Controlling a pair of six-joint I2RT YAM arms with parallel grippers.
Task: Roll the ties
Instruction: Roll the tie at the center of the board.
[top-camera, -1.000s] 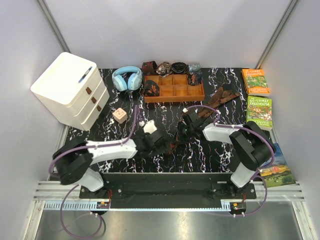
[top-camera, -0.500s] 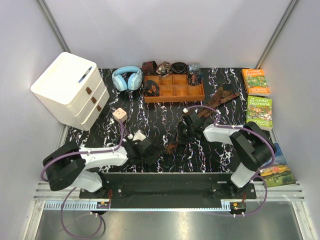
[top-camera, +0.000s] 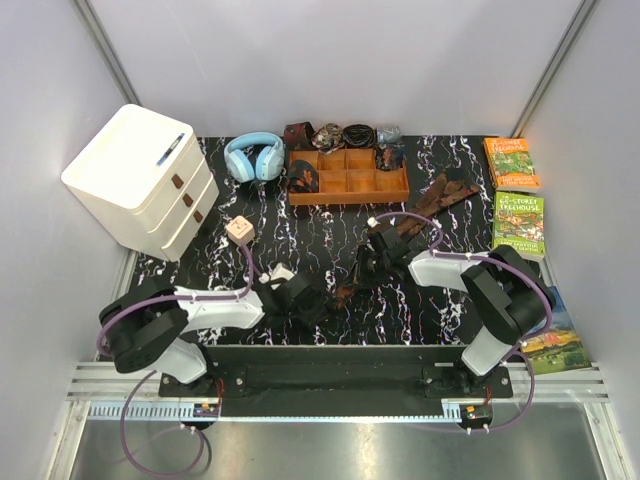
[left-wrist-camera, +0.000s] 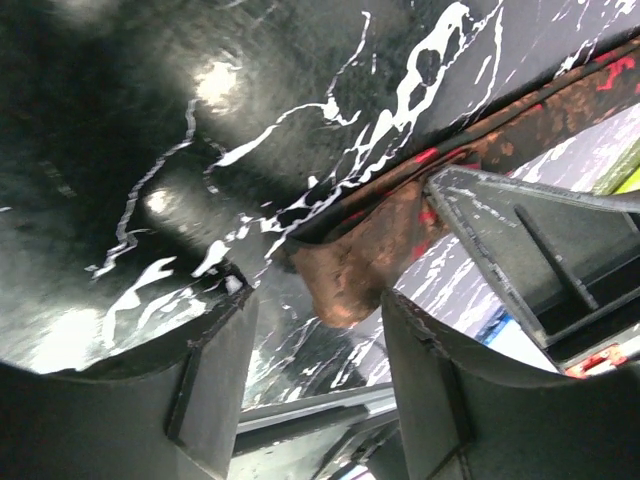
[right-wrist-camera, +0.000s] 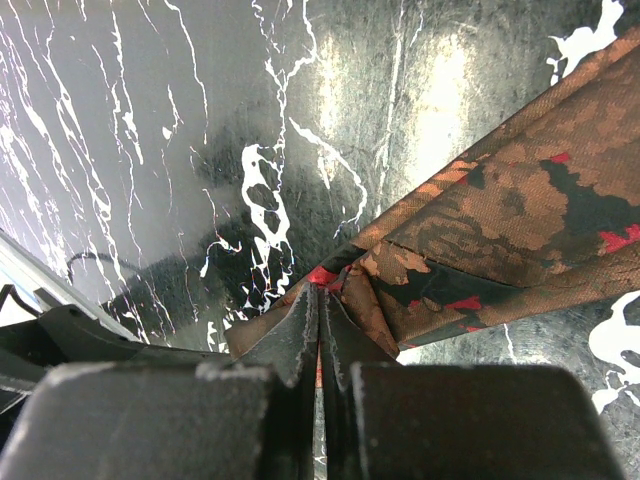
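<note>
Over the last second the left arm (top-camera: 215, 305) has pulled back from the table's middle toward 7 o'clock, and its gripper has narrowed slightly. The right arm (top-camera: 445, 268) has hardly shifted.

The black, white-veined table (top-camera: 250, 215) carries a white drawer unit (top-camera: 135, 180) at 10 o'clock. At 12 o'clock is a compartmented wooden tray (top-camera: 350, 197), with one rolled tie (top-camera: 303, 178) in its left end. That is probably where finished rolls go.

The tie (top-camera: 347, 290) being worked on lies flat on the table. It runs diagonally from just below centre up toward 2 o'clock.

The right gripper (right-wrist-camera: 318, 300) is clamped tight on a fold of this tie a little way up from the near end. This seemingly anchors the fabric so it cannot slide.

The left gripper (left-wrist-camera: 318, 305) hangs low at the tie's rumpled near tip (left-wrist-camera: 345, 275). Its jaws stand moderately apart, with the tip lying in the gap and not yet pinched.

I judge the roll has not begun. The next move would be closing on that tip and turning it over onto the strip. The soft cloth could slip or bunch.
</note>
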